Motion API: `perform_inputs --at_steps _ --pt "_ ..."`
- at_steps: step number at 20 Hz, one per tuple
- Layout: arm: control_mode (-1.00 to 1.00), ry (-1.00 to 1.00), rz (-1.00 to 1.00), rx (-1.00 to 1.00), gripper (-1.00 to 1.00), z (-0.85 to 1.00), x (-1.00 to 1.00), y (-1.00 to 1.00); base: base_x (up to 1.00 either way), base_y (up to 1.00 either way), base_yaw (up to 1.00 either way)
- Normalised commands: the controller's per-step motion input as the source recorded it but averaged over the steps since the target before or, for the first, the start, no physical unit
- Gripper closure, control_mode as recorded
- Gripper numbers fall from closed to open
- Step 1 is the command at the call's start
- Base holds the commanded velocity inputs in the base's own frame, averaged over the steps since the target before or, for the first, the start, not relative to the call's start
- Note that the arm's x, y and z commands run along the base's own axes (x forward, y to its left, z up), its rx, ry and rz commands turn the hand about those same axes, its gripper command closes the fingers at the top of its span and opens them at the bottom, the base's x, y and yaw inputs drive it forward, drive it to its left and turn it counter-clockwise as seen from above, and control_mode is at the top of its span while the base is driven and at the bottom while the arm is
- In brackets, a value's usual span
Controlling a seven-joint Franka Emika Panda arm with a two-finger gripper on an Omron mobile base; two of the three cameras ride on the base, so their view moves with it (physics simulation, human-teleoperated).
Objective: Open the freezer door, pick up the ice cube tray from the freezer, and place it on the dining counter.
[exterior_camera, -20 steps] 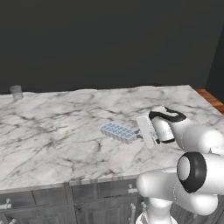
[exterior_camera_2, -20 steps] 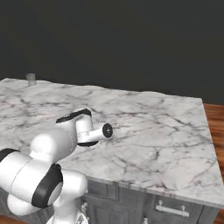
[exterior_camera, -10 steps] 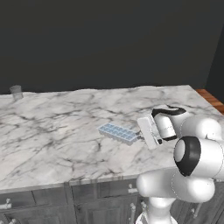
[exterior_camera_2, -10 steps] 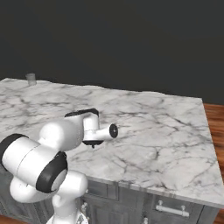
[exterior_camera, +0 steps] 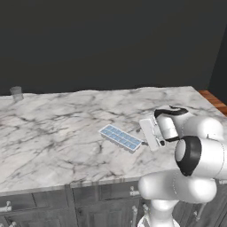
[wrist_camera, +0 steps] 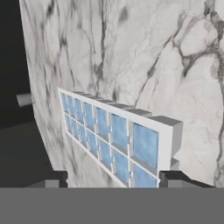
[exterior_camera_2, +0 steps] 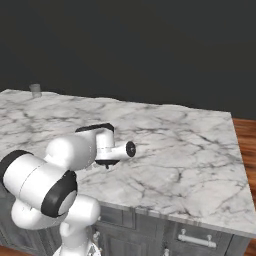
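The ice cube tray (exterior_camera: 120, 137) lies flat on the white marble dining counter (exterior_camera: 57, 133), near its front right part. Its light blue cells and pale rim run away from the camera in the hand view, ice cube tray (wrist_camera: 109, 135). My gripper (exterior_camera: 145, 140) is at the tray's right end, low over the counter. In the hand view the gripper (wrist_camera: 116, 177) is open: its dark fingertips (wrist_camera: 57, 177) stand wide apart, with the tray's near end between them and a gap on the left side. In the right base view my own arm hides the tray on the dining counter (exterior_camera_2: 190, 150).
A small grey cup (exterior_camera: 16, 93) stands at the counter's far left corner, cup (exterior_camera_2: 35, 90). Dark cabinet fronts (exterior_camera: 53, 204) run below the counter's front edge. Wooden floor (exterior_camera_2: 246, 145) shows past the counter's right end. A dark wall lies behind.
The fingers have parted from shut to wide apart around the tray's end. The tray's right end has swung toward the counter's front. The arm's elbow has shifted a little.
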Motion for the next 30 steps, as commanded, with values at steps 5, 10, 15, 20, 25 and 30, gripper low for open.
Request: perform_inputs --at_steps 5,10,15,20,25,30 --pt "-1.00 0.00 0.00 -0.02 -1.00 0.16 0.05 -0.05 0.00 0.00 0.00" --pt "-1.00 0.00 0.00 -0.09 -1.00 0.44 0.00 -0.09 0.00 0.00 0.00" --pt "-1.00 0.00 0.02 -0.11 -1.00 0.62 -0.23 -0.17 0.00 0.00 0.00" --pt "-1.00 0.00 0.03 -0.17 -1.00 0.60 -0.45 -0.01 0.00 0.00 0.00" --pt "-1.00 0.03 0.04 -0.20 -1.00 0.49 -0.51 0.00 0.00 0.00 0.00" --pt "-1.00 0.01 0.06 -0.26 -1.00 0.31 -0.55 0.00 0.00 0.00 0.00"
